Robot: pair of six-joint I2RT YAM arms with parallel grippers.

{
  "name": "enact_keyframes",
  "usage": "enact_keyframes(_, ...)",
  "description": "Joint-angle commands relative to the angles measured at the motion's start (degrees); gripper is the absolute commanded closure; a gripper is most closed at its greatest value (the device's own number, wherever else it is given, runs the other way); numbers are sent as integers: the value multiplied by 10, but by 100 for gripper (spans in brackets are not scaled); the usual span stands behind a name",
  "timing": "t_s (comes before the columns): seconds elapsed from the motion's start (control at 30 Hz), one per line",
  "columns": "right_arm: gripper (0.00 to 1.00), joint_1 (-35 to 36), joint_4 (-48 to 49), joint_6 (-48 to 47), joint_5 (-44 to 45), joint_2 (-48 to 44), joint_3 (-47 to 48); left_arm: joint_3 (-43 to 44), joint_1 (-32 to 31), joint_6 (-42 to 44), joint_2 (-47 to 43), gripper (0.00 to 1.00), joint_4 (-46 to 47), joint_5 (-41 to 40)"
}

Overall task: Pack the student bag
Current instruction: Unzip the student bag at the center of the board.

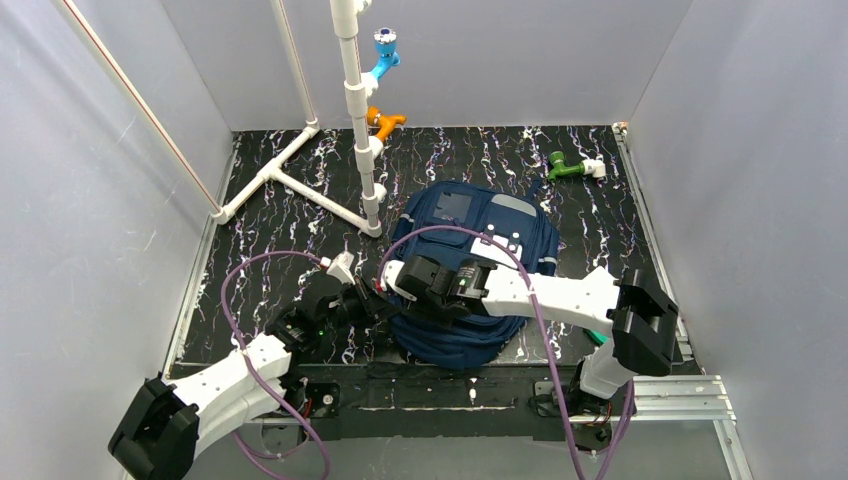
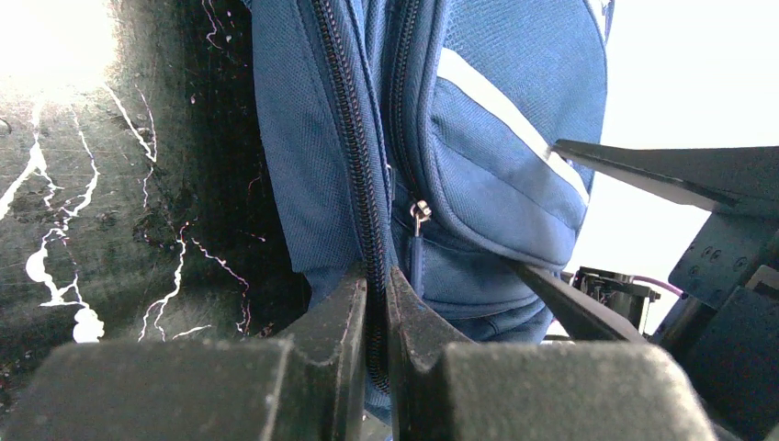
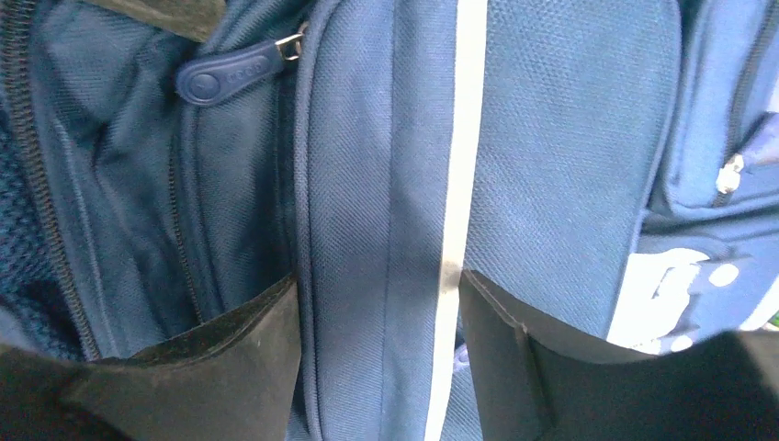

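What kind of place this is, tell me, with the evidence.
Likely a robot test cell: plain grey walls box in a black marbled table, with a white pipe stand, and the left arm and right arm work on a blue backpack.

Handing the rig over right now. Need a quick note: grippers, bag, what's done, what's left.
Left gripper: shut, fingers pinching the student bag along a zip line.
Right gripper: open, fingers either side of the bag's striped front pocket.
Bag: lying front up, mid table.
Done: nothing visibly packed.
Left: open the bag, load items. A green item sits far right.
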Motion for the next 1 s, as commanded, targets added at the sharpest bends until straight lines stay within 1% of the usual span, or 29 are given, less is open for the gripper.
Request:
enact_keyframes(0.0, 35, 29, 56, -8, 181, -4, -8, 26, -5, -7, -28, 100, 17, 46)
enact_keyframes(0.03, 39, 32, 59, -5, 211, -10, -7, 24, -5, -7, -32, 100, 12, 45)
enact_keyframes(0.1, 55, 32, 69, 2, 232, -30, -5, 19, -5, -7, -40, 100, 3, 41)
enact_keyframes(0.17, 75, 32, 84, 2, 235, -54, -11, 16, -5, 0, -46, 100, -8, 36)
enact_keyframes(0.2, 83, 32, 90, 3, 235, -67, -16, 20, -5, 9, -50, 100, -21, 33)
enact_keyframes(0.23, 87, 32, 100, 0, 229, -78, -24, 28, -5, 25, -55, 98, -40, 29)
enact_keyframes(0.33, 99, 32, 114, -5, 183, -103, -51, 85, -5, 94, -71, 80, -126, 10)
enact_keyframes(0.37, 99, 31, 117, -4, 170, -109, -58, 109, -5, 125, -74, 71, -155, 10)
enact_keyframes(0.43, 99, 27, 120, 1, 144, -122, -69, 153, -5, 178, -75, 61, -188, 14)
enact_keyframes(0.5, 99, 17, 135, 11, 114, -138, -80, 193, -6, 226, -66, 55, -204, 18)
enact_keyframes(0.6, 99, -8, 156, 21, 67, -164, -94, 224, -12, 288, -44, 50, -200, 18)
enact_keyframes(0.67, 99, -28, 168, 30, 35, -179, -101, 227, -28, 331, -27, 48, -193, 2)
enact_keyframes(0.73, 99, -47, 172, 38, 8, -191, -105, 227, -47, 376, -15, 48, -191, -10)
enact_keyframes(0.8, 99, -61, 174, 43, -8, -198, -109, 223, -53, 408, -8, 48, -181, -6)
enact_keyframes(0.97, 99, -79, 176, 53, -33, -206, -118, 223, -53, 436, 31, 49, -169, 4)
